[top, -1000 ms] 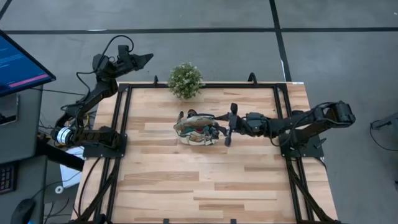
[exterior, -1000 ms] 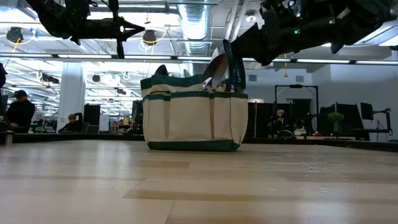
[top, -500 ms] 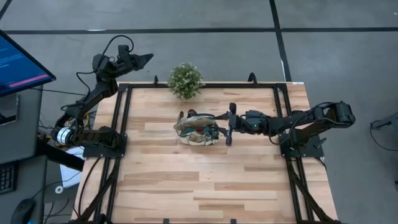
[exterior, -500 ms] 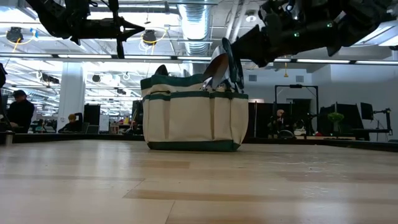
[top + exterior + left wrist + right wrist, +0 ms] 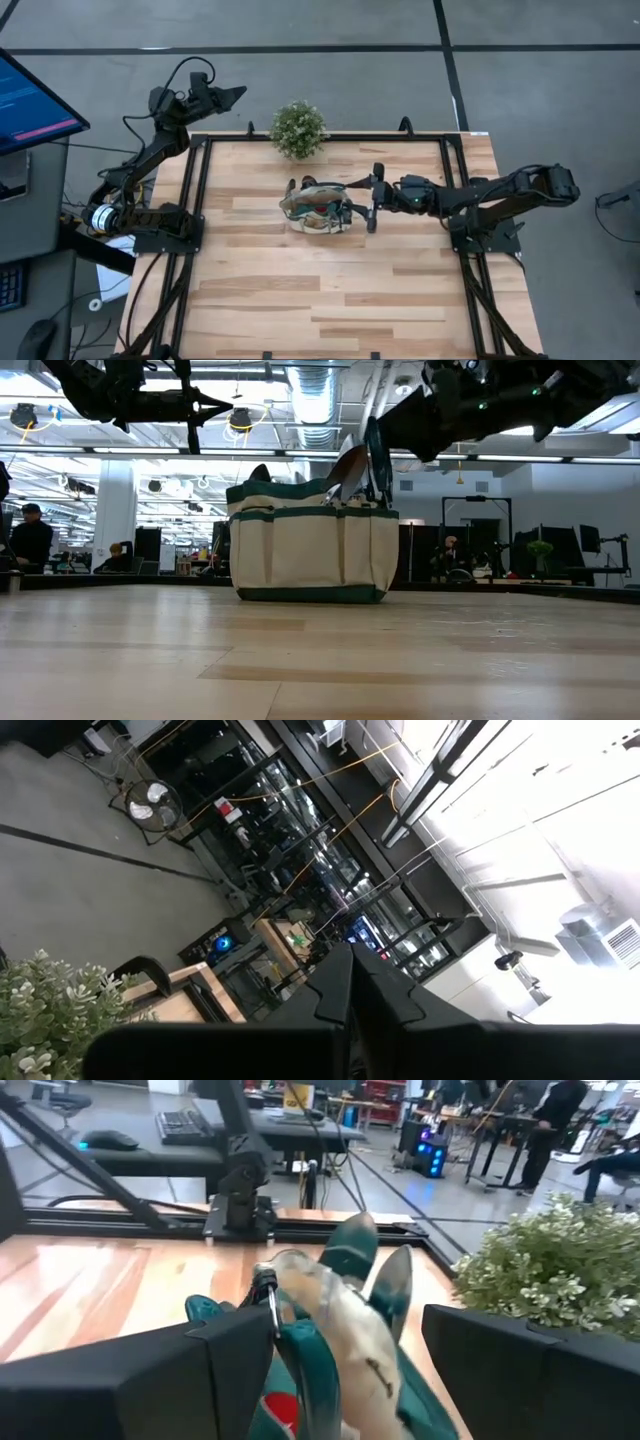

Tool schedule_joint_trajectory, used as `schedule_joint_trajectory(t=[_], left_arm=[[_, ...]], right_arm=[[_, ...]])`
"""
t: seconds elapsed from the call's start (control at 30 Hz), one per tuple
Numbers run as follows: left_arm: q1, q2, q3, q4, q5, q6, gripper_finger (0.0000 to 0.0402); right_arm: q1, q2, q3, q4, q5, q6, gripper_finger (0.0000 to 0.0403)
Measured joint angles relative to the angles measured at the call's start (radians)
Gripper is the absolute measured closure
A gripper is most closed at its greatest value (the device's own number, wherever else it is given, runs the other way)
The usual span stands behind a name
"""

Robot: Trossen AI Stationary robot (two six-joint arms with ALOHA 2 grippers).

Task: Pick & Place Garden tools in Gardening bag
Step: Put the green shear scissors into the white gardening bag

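The beige gardening bag with teal trim stands upright on its base at the table's middle and shows in the low view. A silver trowel blade and a teal handle stick out of its top. In the right wrist view cream cloth and a blade lie among teal parts. My right gripper is open just off the bag's right end, above its rim, with its fingers on either side of these tools, touching nothing. My left gripper is shut, raised beyond the table's far left corner.
A bushy green potted plant stands at the table's far edge, just behind the bag, and shows in the right wrist view. Bare wood lies in front of the bag. A monitor stands off the table's left.
My right gripper has opened wider and barely moved. The teal handle sticking out of the bag's top has swayed slightly and now stands more upright.
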Motion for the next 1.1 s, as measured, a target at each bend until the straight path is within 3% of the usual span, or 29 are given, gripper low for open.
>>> schedule_joint_trajectory(t=[0.4,0.7,0.87,1.03,1.1], left_arm=[[0.0,0.0,0.0,0.0,0.0,0.0,0.0394],[-0.001,0.0,0.0,0.0,0.001,0.0,0.0394],[-0.001,0.0,0.0,0.0,0.007,0.001,0.0394],[-0.001,0.0,0.0,0.0,0.032,0.003,0.0394],[-0.001,0.0,0.0,0.0,0.038,0.003,0.0394]], right_arm=[[0.039,-0.092,0.0,-0.309,0.011,0.105,0.0158],[0.075,-0.099,0.0,-0.346,0.102,0.175,0.0165],[0.125,-0.128,0.0,-0.354,0.236,0.179,0.0229],[0.149,-0.142,0.0,-0.394,0.32,0.172,0.0354],[0.157,-0.134,0.0,-0.395,0.316,0.18,0.0362]])
